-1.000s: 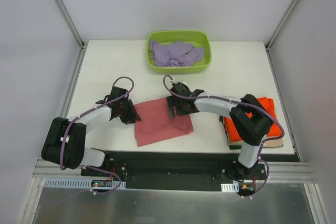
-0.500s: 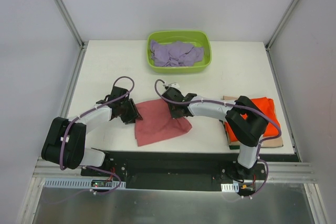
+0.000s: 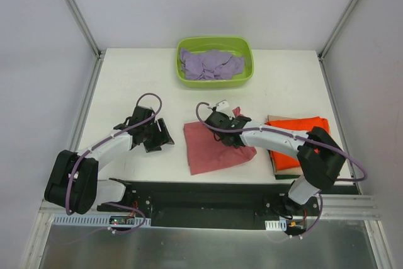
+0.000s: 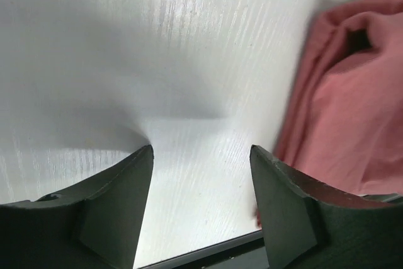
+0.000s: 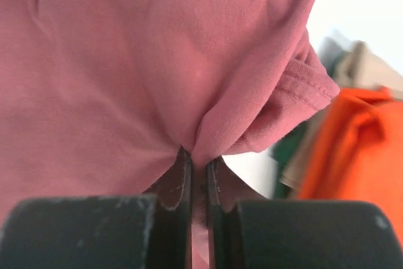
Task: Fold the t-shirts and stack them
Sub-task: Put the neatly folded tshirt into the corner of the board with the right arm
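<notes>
The dusty salmon-red t-shirt (image 3: 211,152) lies folded on the table's middle, a little right of centre. My right gripper (image 3: 232,135) is shut on a pinched fold at its upper right edge, and the cloth (image 5: 157,61) bunches between the right gripper's (image 5: 199,163) jaws. My left gripper (image 3: 165,137) stands open over bare table left of the shirt, holding nothing. In the left wrist view the left gripper (image 4: 201,155) frames white table, with the shirt (image 4: 352,92) off to the right. A folded bright orange t-shirt (image 3: 296,127) lies on a tan one (image 3: 275,120) at the right.
A lime-green tub (image 3: 247,77) at the back centre holds crumpled lavender t-shirts (image 3: 211,64). The stack at the right sits close to the table's front edge. Metal frame posts stand at the table's back corners.
My right gripper closed on the salmon-red shirt and dragged it to the right. My left gripper let go of the shirt's left edge and opened, staying at the left.
</notes>
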{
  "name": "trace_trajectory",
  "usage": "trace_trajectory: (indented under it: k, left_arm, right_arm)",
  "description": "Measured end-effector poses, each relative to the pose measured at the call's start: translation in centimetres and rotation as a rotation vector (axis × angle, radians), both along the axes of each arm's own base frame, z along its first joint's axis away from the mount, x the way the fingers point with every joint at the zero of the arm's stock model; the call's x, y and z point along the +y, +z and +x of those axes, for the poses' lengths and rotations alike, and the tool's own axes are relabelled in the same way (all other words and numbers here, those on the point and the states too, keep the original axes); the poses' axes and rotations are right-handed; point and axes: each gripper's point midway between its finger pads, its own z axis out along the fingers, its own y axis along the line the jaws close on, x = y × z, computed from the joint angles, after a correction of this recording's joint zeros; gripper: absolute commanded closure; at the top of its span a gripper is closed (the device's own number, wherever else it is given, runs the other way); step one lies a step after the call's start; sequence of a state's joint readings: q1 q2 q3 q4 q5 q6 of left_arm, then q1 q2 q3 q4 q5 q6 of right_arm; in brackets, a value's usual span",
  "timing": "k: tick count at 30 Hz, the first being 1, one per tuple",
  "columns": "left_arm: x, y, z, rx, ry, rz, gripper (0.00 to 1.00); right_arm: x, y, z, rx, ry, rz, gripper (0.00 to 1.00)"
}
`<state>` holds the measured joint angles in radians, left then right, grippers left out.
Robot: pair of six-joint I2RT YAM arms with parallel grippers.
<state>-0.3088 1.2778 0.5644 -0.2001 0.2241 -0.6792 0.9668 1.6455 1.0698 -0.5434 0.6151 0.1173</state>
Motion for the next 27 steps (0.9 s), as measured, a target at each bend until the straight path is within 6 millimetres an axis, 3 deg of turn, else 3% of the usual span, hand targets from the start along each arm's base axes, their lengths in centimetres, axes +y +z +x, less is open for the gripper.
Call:
trace_trajectory:
  k: [9,12,16,19,27]
  left_arm:
    - [0.1,0.1,-0.3,-0.004,-0.010,0.002,0.33]
    - [0.1,0.1,-0.3,-0.005,-0.011,0.002,0.25]
    - [0.1,0.3,-0.2,-0.017,-0.013,0.000,0.14]
    - [0.0,0.5,-0.3,-0.028,-0.020,-0.002,0.01]
    - [0.2,0.7,-0.5,-0.044,-0.018,0.000,0.01]
  right_arm:
    - [-8.4,5.9,-0.4,-0.161,-0.082,-0.326,1.00]
    - [-11.0,7.5,-0.9,-0.180,-0.089,-0.472,1.00]
    - [-12.8,9.6,-1.1,-0.200,-0.092,-0.576,1.00]
    - [-13.6,11.0,-1.3,-0.219,-0.108,-0.568,0.99]
    - [-16.3,15.0,-2.1,-0.268,-0.164,-0.342,1.00]
